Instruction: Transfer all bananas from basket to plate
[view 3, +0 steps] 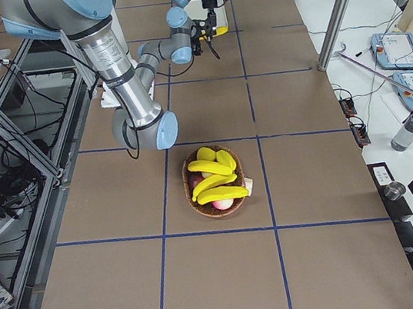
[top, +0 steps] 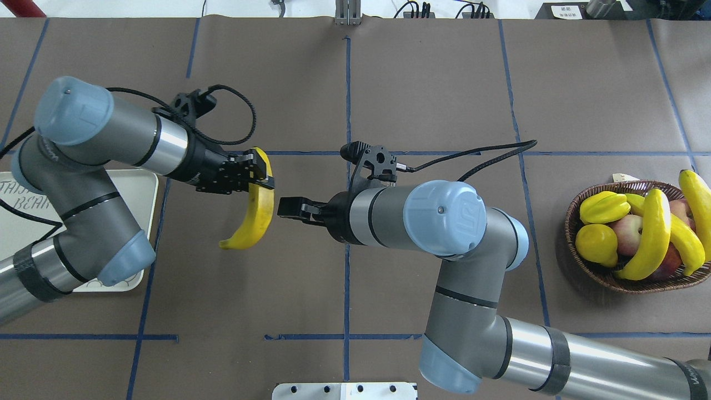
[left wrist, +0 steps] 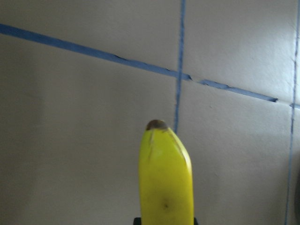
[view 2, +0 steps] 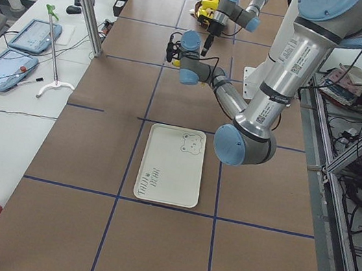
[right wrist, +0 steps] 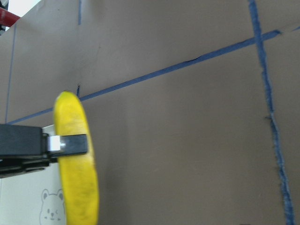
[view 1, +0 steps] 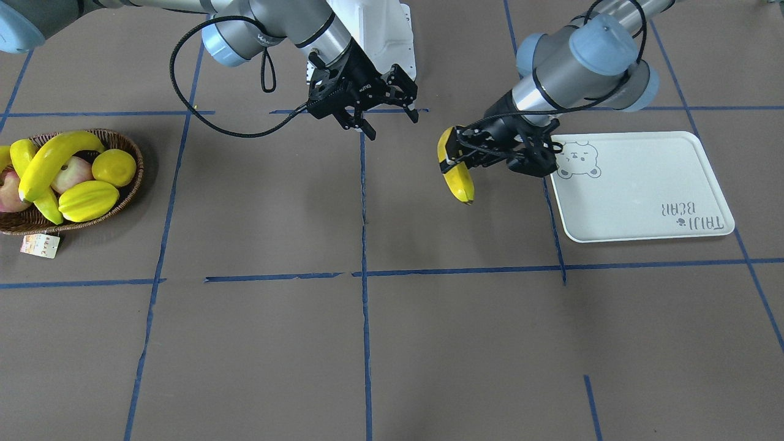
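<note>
My left gripper (view 1: 454,160) (top: 259,179) is shut on a yellow banana (view 1: 460,181) (top: 254,222) and holds it above the table, just beside the plate's bear-face corner. The banana shows at the bottom of the left wrist view (left wrist: 166,178) and also shows in the right wrist view (right wrist: 77,178). The plate (view 1: 643,190) (top: 140,191) (view 2: 172,169) is a pale rectangular tray with nothing on it. My right gripper (view 1: 387,117) (top: 289,207) is open and empty, close to the held banana. Three more bananas (view 1: 55,159) (top: 652,233) lie in the wicker basket (view 1: 136,160) (top: 571,219).
The basket also holds a ridged starfruit (view 1: 89,201), a lemon (view 1: 114,166) and apples (view 1: 70,174). A paper tag (view 1: 40,245) lies by the basket. Blue tape lines (view 1: 364,245) cross the brown table cover between basket and plate.
</note>
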`<action>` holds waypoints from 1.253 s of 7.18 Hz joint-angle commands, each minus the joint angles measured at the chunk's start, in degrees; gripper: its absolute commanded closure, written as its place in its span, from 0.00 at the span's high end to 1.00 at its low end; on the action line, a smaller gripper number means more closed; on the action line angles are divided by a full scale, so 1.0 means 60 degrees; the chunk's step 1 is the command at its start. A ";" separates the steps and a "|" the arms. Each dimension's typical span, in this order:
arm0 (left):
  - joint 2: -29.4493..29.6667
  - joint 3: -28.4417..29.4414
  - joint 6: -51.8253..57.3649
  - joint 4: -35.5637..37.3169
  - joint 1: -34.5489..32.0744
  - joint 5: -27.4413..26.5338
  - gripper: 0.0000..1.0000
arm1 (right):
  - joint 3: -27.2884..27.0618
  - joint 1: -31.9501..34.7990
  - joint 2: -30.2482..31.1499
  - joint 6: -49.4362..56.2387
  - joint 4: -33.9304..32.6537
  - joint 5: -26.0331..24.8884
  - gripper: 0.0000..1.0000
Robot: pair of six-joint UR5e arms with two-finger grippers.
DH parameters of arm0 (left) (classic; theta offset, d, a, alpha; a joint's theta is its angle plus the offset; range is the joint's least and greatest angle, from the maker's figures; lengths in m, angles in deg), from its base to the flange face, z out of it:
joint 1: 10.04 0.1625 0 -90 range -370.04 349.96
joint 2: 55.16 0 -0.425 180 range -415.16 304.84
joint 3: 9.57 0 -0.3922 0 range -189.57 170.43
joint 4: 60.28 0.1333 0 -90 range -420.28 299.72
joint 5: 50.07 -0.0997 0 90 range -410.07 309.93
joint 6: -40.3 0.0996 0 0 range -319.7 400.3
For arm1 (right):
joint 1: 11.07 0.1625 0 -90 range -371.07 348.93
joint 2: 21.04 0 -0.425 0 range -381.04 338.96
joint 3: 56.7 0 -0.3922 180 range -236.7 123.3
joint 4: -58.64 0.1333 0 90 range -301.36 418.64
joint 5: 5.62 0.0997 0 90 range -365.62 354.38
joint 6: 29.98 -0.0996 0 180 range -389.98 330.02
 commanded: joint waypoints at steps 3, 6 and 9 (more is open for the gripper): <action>-0.2605 0.0209 0.1361 0.0535 -0.2216 0.0198 0.00 | -0.0385 0.1800 0.0151 0.1725 -0.4225 0.2193 1.00; -0.3708 0.0310 0.3591 0.2558 -0.2864 0.0082 0.00 | -0.1015 0.2678 0.1114 0.4552 -0.5717 0.2427 1.00; -0.3916 0.1261 0.4659 0.2428 -0.3259 0.0081 0.00 | -0.1031 0.3136 0.1499 0.5337 -0.5717 0.2678 1.00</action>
